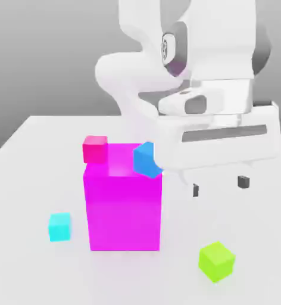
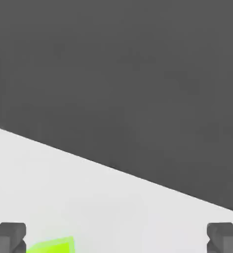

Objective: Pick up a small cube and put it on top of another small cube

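Above table (image 1: 30, 149), fingers (image 1: 244, 181) spread, empty.

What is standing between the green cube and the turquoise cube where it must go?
The big magenta block stands on the table between the green cube and the turquoise cube, a little behind the straight line joining them. Between the open gripper and the green cube, nothing visible stands.

Glossy white rounded arm (image 1: 166, 65) with grey joint insets and a gripper (image 1: 219, 186) bearing 2 dark fingertips.
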`<state>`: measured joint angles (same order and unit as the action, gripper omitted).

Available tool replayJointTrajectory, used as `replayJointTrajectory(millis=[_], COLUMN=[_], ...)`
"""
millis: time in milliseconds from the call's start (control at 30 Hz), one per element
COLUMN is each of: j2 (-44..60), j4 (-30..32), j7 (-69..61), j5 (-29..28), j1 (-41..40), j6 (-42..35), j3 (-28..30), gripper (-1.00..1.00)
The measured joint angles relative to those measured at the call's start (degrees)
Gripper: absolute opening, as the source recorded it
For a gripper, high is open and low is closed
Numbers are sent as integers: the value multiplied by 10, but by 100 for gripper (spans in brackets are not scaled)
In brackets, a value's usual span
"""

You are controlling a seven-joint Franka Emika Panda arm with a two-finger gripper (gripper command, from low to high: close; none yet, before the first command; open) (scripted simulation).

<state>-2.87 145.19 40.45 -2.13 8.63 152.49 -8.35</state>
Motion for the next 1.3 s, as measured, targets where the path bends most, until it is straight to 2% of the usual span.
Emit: replayJointTrajectory(millis=[200,367,400,633,800,1300], j2=[125,230,240,238,146,182], j4=[33,18,16,16,34,-51], j7=[0,27,29,30,0,-234], j5=[-25,-63,-66,-67,-27,17], j1=[29,59,63,61,42,-85], j6=[63,144,152,150,77,12], j3=[-8,27,32,30,2,21], gripper=[0,0,-100,-100,-100,-100])
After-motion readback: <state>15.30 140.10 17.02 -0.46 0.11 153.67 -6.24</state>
